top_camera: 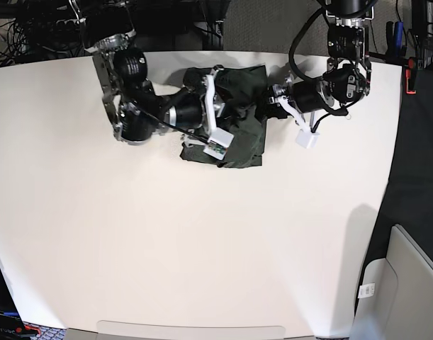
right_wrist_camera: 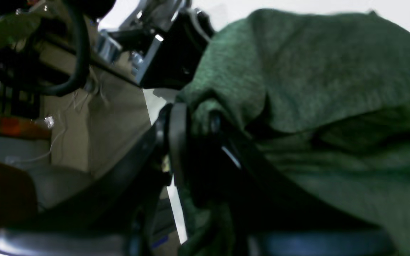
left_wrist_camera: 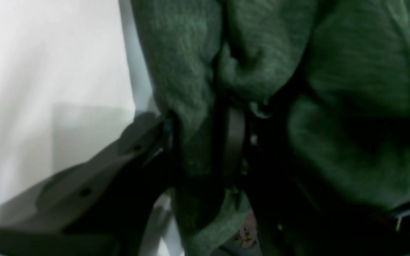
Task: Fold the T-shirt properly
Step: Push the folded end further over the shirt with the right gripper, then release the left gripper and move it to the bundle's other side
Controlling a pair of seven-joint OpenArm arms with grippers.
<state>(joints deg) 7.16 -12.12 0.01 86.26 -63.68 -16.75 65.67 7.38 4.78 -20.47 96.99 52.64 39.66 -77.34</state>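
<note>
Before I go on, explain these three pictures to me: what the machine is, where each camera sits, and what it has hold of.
This is a robot with two arms working over a white table. The base view looks straight down from above; the other two pictures come from small cameras mounted on each wrist, looking along the gripper. The crumpled dark green T-shirt lies bunched at the far side of the table, between the arms. The left gripper has its jaws closed on a fold of the shirt, and the right gripper pinches another fold. In the overhead picture the arms' sides look swapped: the left arm is on the picture's right.
</note>
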